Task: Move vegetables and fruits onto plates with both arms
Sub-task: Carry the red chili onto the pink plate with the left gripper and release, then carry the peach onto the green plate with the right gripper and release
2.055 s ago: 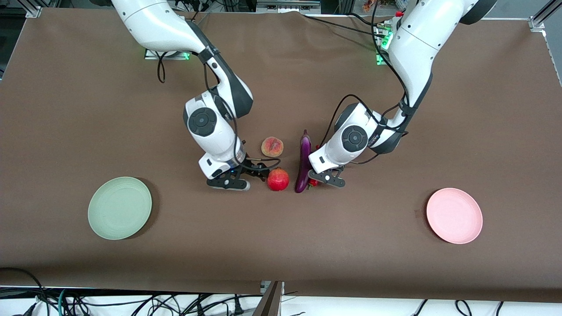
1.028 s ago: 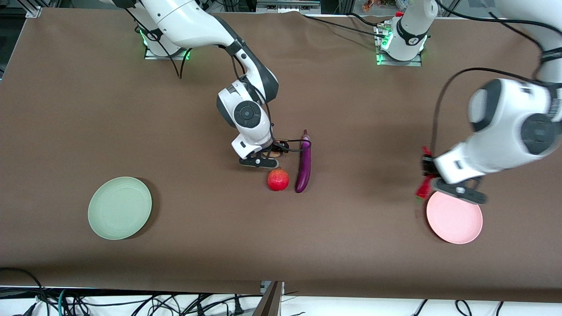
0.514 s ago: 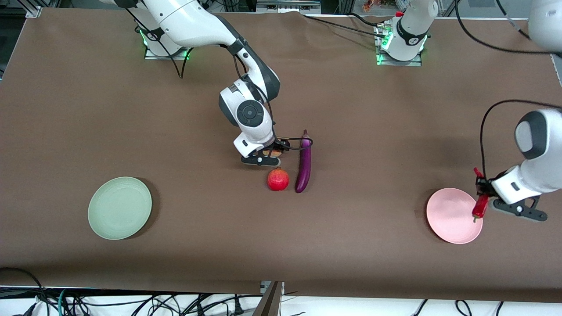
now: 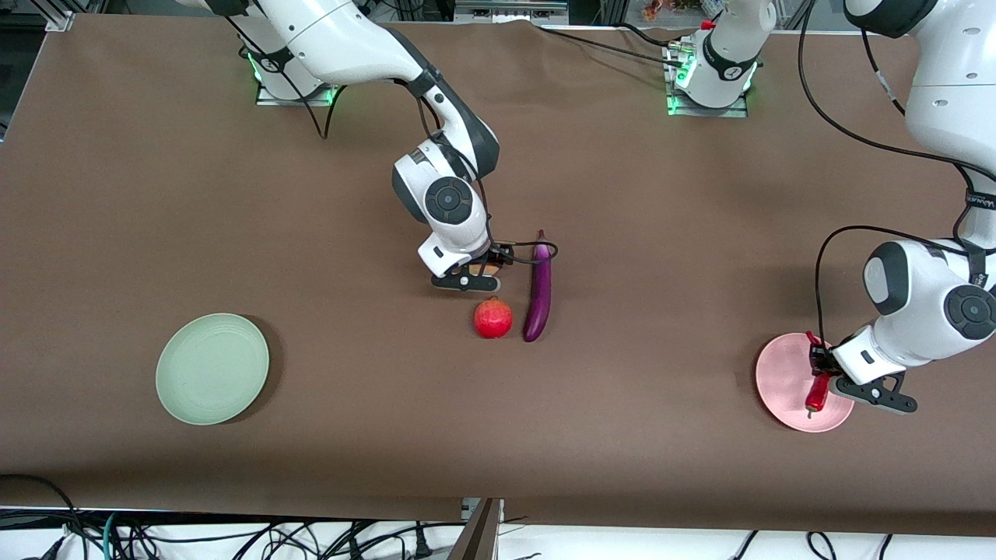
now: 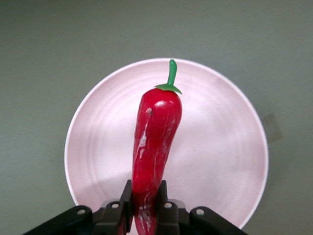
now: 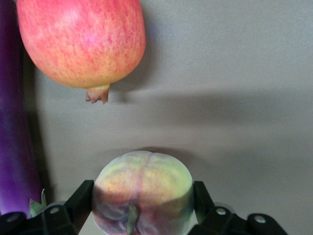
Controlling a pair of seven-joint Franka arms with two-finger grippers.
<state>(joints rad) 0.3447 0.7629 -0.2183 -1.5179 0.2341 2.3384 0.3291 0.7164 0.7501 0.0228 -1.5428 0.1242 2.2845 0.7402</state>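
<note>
I have the left gripper [image 4: 818,381] over the pale pink plate [image 4: 782,373], its jaws clamped on the red chili pepper [image 4: 816,393]; in the left wrist view the chili [image 5: 155,147] runs lengthwise straight out from the jaws, green stem [image 5: 171,77] leading, across the middle of the plate [image 5: 220,147]; from the front its long axis lies roughly level.

My right gripper [image 4: 476,274] is down at the bench [image 4: 311,435] on the peach [image 6: 142,193], which sits between its jaws with a finger [image 6: 80,198] against each flank; I read that as a grip on the peach. The pomegranate [image 4: 493,318] lies on the bench nearer the front camera than the peach, crown [image 6: 98,94] toward the gripper; the purple eggplant [image 4: 538,289] lies beside the pomegranate, long axis running toward the robots' bases. The pale green plate [image 4: 212,368] sits toward the right arm's end, well apart from the pomegranate.
</note>
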